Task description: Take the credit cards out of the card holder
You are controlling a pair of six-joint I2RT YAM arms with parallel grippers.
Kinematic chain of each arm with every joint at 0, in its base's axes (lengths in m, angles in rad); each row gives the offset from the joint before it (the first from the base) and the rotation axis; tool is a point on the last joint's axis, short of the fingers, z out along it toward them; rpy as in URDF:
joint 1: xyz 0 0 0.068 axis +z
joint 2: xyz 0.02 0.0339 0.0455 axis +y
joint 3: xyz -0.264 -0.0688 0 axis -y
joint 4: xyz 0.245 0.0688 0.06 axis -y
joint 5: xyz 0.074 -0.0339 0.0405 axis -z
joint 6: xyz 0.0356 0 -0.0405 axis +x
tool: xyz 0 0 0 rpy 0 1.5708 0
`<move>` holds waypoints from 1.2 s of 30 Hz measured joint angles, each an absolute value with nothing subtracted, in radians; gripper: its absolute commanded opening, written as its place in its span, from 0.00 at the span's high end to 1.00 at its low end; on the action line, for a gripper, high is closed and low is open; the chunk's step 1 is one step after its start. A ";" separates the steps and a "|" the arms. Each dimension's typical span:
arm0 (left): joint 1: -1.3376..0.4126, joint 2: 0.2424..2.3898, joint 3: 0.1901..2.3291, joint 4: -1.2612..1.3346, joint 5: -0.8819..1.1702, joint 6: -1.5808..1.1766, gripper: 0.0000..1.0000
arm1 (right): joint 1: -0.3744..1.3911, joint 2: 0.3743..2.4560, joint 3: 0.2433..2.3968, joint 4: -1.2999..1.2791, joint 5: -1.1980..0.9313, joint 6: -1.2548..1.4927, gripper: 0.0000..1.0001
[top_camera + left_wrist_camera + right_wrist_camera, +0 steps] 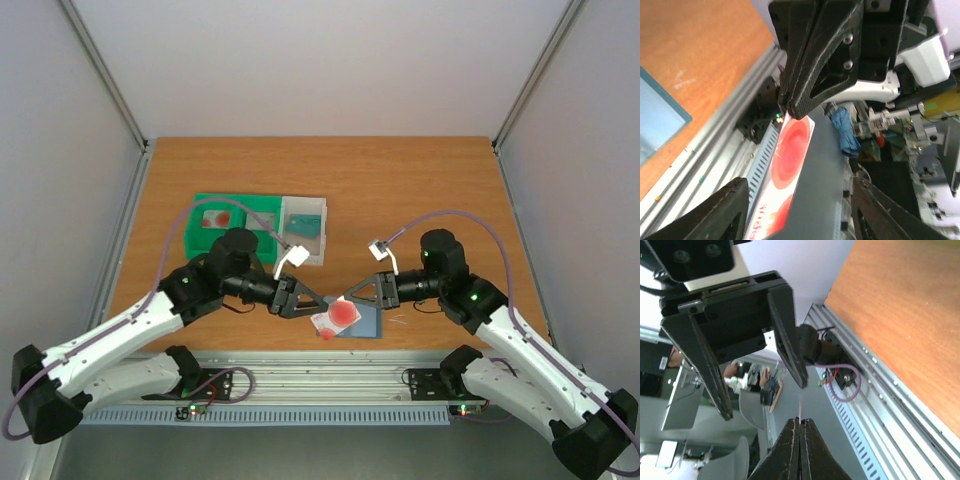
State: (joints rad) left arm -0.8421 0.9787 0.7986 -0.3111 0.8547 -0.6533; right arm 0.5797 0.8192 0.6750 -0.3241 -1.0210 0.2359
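Right claw (789, 112) clenched on the edge of a red-marked card (790, 160); left claw (765, 400) released, facing it above the tabletop (420, 180); holder (368, 322) beside the card.

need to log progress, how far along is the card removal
Done: a red-marked card lies in the green tray. In hand: the right gripper is shut on a second card, already out of the card holder, the left gripper open beside it. Left: set that card down; whether more remain inside cannot be seen.
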 measured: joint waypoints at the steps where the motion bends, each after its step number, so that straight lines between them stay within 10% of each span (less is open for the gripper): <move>1: -0.842 0.961 0.805 -0.311 0.822 -0.665 0.34 | 0.580 0.802 0.672 -0.315 -0.999 0.251 0.99; 25: -0.842 0.775 0.751 -0.230 0.383 -0.984 0.28 | 0.580 0.778 0.559 0.223 -0.513 0.728 0.99; 36: -0.842 0.831 0.710 -0.120 0.350 -1.073 0.95 | 0.583 0.786 0.517 0.338 -0.500 0.810 0.99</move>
State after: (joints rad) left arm -0.8421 0.8307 0.7105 -0.1196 0.3496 -1.0733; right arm 0.5831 0.7864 0.5175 0.3382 -0.5003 0.8097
